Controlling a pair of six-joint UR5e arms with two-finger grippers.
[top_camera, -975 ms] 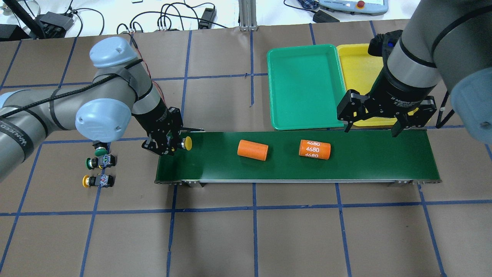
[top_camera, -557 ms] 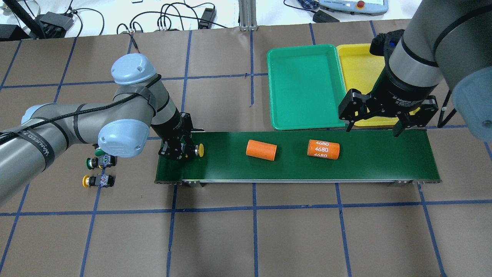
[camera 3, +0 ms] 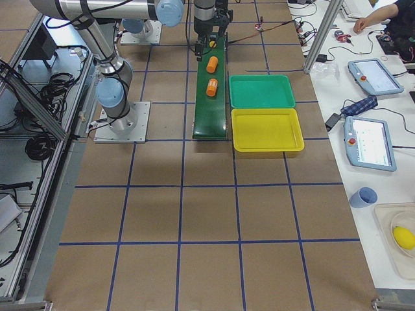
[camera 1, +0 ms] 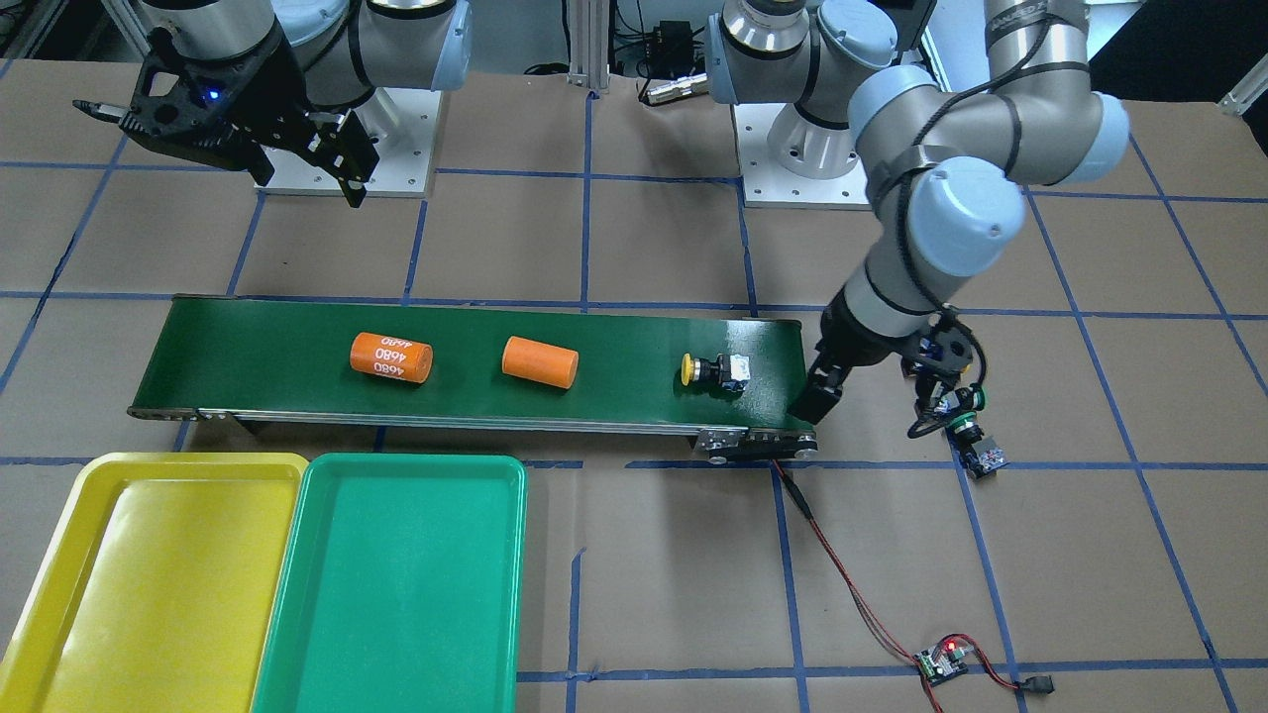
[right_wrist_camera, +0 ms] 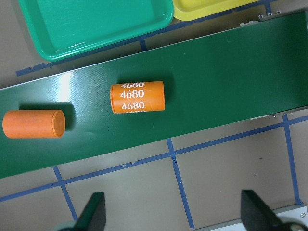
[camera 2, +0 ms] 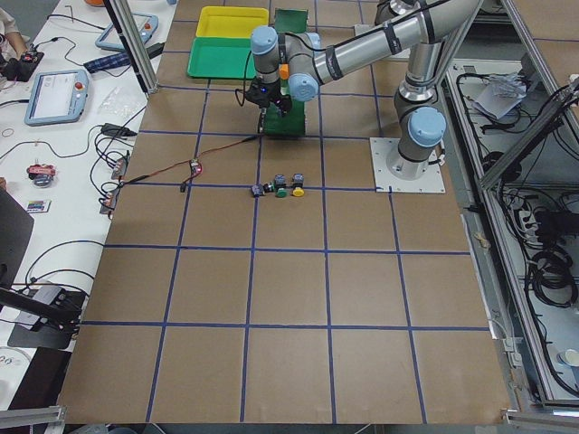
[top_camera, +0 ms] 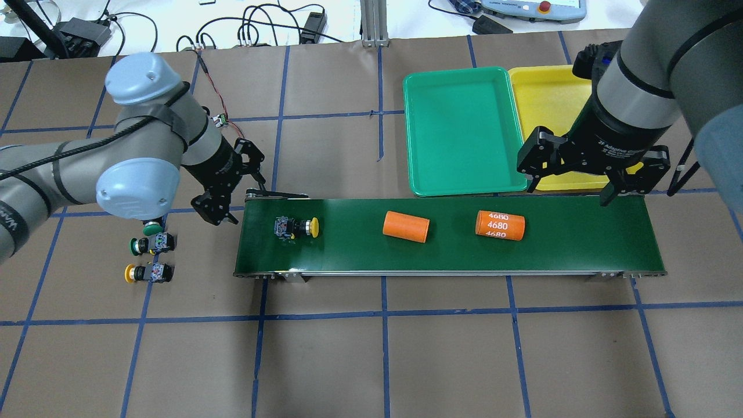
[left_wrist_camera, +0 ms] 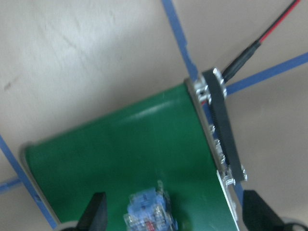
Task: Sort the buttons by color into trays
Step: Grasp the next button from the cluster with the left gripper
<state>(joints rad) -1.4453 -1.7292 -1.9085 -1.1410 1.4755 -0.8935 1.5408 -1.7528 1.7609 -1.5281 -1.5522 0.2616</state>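
A yellow button (top_camera: 297, 227) lies on its side at the left end of the conveyor belt (top_camera: 569, 244), free of any gripper; it also shows in the front view (camera 1: 715, 370), and its blue block shows in the left wrist view (left_wrist_camera: 147, 211). My left gripper (top_camera: 241, 194) is open and empty, just off the belt's left end. A green button (top_camera: 152, 244), a yellow button (top_camera: 148, 272) and a partly hidden green cap (top_camera: 152, 227) lie on the table to the left. My right gripper (top_camera: 569, 193) is open above the belt's far right edge, next to the green tray (top_camera: 458, 133) and the yellow tray (top_camera: 540, 98), neither of which has a button on its visible floor.
Two orange cylinders ride the belt: a plain one (top_camera: 406, 226) and one marked 4680 (top_camera: 500, 224). A red-black wire (camera 1: 842, 584) runs from the belt's left end across the table to a small board (camera 1: 941, 662).
My left gripper has opened, let go of the yellow button on the belt and drawn back left off it. The button and both cylinders have moved right along the belt.
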